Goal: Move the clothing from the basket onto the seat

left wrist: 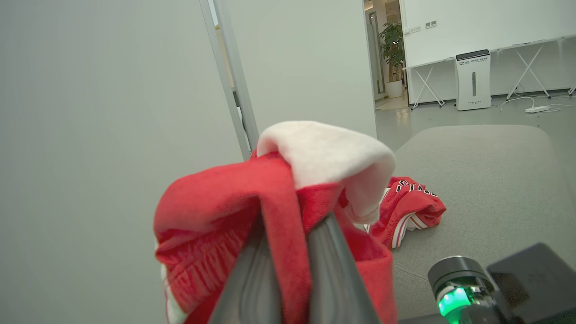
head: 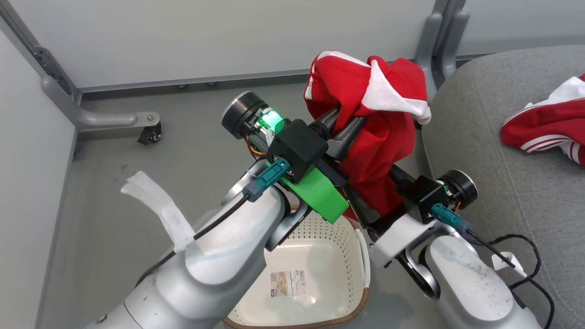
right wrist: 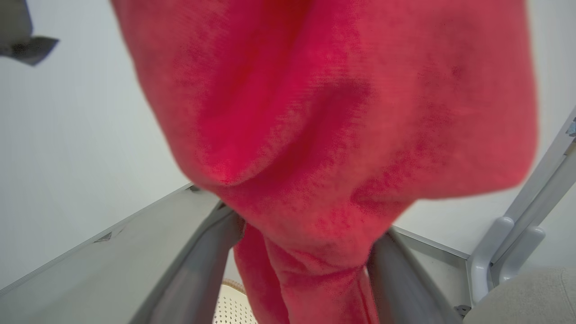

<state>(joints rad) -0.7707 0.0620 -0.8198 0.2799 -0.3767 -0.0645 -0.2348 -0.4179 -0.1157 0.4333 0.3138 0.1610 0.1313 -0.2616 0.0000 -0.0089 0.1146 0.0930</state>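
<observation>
1. The carry step is in hand: the held garment point(head: 374, 137) hangs clear above the far rim of the basket point(head: 315, 256), which looks empty.
2. My left fingers point(left wrist: 335, 270) pinch its upper folds. My right fingers point(right wrist: 398, 283) stand spread, with cloth hanging between them.
3. The other garment point(head: 548, 123) lies on the seat point(head: 493, 192), to the right of the basket.
4. Next, I judge, I should close my right fingers on the cloth, then let go with my left.

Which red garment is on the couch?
The crumpled one at the right, lying on the grey seat; the other is held up by the left gripper.
</observation>
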